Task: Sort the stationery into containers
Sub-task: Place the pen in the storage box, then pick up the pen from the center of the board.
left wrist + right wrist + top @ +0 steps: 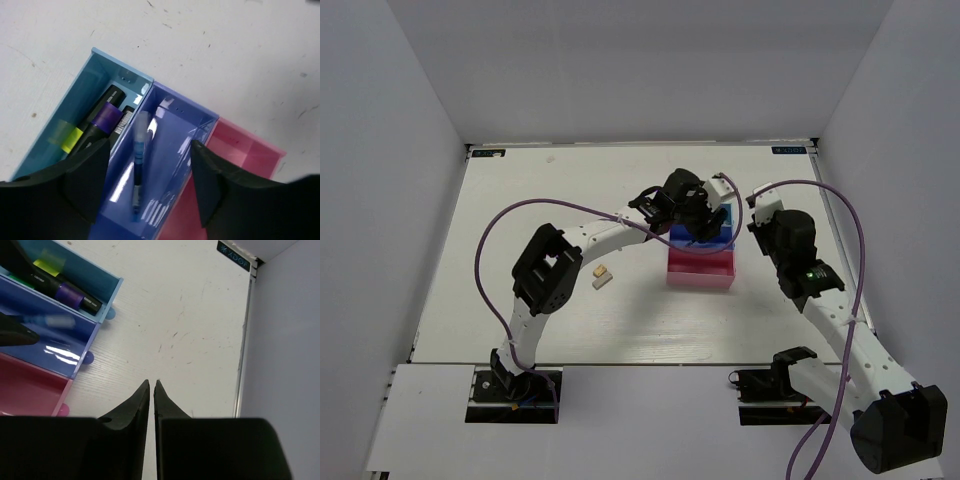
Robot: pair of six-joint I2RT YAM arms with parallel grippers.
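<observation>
Tabletop (520, 200) lies open left of and beyond the joined trays. To their right a narrower strip runs to the side wall (290, 340).

The left arm bends at a raised elbow and reaches right. The left gripper (149, 150) hangs over the blue tray (175, 130), jaws spread wide and grasping nothing. A slim blue pen (139, 160), blurred, shows inside that tray.

The cyan tray (75, 100) holds the yellow highlighter (70, 140) and the purple-and-black marker (102, 120), side by side. The pink tray (240, 150) adjoins the blue one.

The right gripper (151, 385) hovers over bare table right of the trays, fingertips pressed nearly together.

The tan eraser (600, 270) and whitish eraser (604, 282) sit just beside each other on the table, left of the trays.
</observation>
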